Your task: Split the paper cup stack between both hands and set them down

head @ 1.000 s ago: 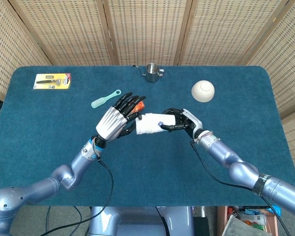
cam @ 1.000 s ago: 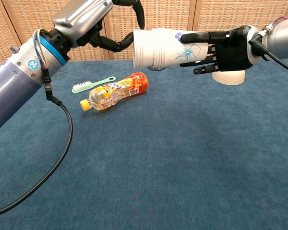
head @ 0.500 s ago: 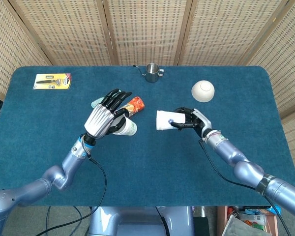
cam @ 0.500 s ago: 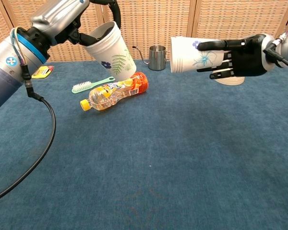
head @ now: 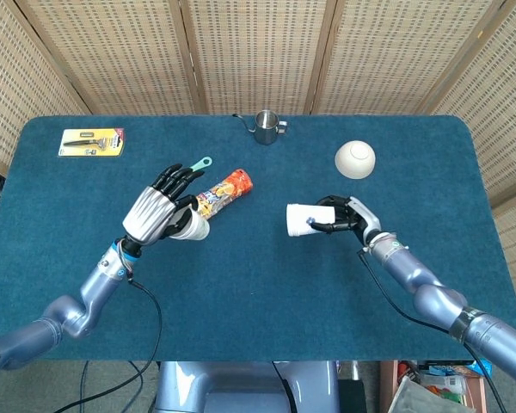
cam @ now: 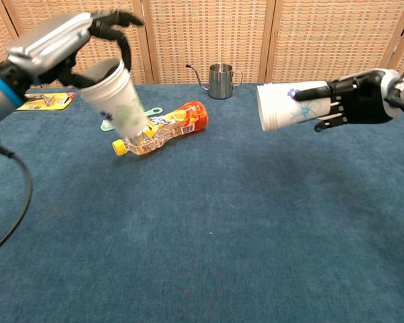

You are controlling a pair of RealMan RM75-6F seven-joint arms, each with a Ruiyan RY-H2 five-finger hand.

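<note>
My left hand (head: 155,212) (cam: 62,42) grips a white paper cup with a green leaf print (cam: 117,101) (head: 192,227), held above the table nearly upright and tilted. My right hand (head: 348,217) (cam: 360,99) holds the other white paper cups (cam: 289,106) (head: 302,219), printed with blue flowers, lying sideways in the air with the open mouth facing left. The two hands are well apart, at the left and right of the table's middle.
An orange drink bottle (cam: 163,128) (head: 221,191) lies on the blue table just behind the left cup, with a green toothbrush (head: 199,163) beyond it. A steel pitcher (head: 265,126) stands at the back, a white bowl (head: 354,159) at back right, a yellow card pack (head: 91,142) at back left.
The stack has come apart: the left hand has carried its cup leftward and turned it upright, while the right hand has drawn its cups rightward and lower.
</note>
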